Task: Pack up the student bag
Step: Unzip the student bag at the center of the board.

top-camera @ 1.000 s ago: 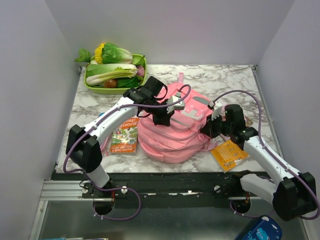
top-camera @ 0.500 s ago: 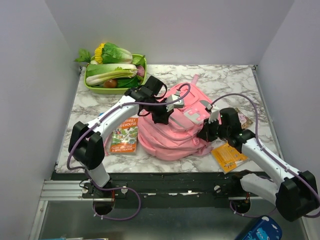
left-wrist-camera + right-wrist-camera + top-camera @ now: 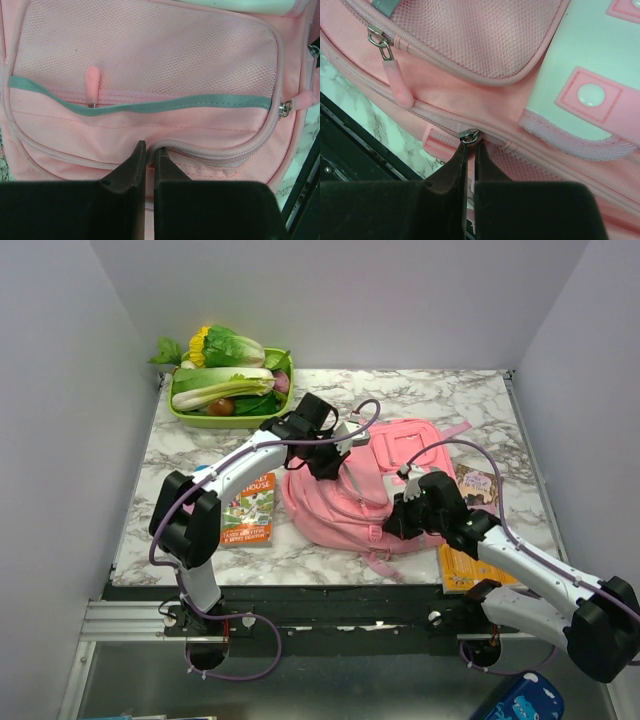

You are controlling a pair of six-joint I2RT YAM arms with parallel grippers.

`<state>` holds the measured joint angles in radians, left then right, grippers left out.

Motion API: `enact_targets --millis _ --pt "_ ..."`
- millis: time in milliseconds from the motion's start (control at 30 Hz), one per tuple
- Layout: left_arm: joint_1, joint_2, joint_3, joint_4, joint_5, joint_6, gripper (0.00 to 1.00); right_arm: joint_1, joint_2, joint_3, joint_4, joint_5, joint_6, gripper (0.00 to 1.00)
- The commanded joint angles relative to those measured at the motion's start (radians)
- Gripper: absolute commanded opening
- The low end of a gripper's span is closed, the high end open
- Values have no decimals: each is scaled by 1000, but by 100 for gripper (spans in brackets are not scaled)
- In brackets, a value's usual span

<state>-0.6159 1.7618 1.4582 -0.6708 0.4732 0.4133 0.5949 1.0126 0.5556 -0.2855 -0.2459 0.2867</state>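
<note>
The large soft pink fabric student bag (image 3: 330,517) is lying flat at the middle of the white marbled table (image 3: 450,400), reaching toward its near edge. The left gripper (image 3: 148,146) is pinching a fold of the bag's fabric just below a pink mesh pocket (image 3: 150,50). The right gripper (image 3: 470,142) is clamping nearly shut on a small silver metal zip pull (image 3: 469,135) along the bag's side seam.

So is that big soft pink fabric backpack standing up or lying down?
Lying down. The pink fabric backpack is slumped flat on the marble table, its front pockets facing up toward the overhead camera.
</note>
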Motion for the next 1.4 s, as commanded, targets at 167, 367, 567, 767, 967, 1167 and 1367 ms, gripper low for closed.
enact_targets --millis 167,367,567,767,967,1167,1367 --pt "-31 33 -32 221 -24 -134 0 39 -13 -68 236 -18 131 27" --pt "-28 25 -50 227 -22 -153 0 43 4 -63 243 48 163 28" --pt "-27 15 -61 226 -15 -156 0 66 4 -36 200 166 173 24" --pt "-19 1 -50 217 13 -183 0 189 56 35 73 443 218 29" --pt "-2 -19 -25 208 15 -255 0 273 106 79 14 634 298 49" --pt "67 -47 10 247 -1 -361 0 269 86 142 -20 772 261 50" --pt "74 -59 -15 243 34 -332 0 194 96 236 -153 710 388 100"
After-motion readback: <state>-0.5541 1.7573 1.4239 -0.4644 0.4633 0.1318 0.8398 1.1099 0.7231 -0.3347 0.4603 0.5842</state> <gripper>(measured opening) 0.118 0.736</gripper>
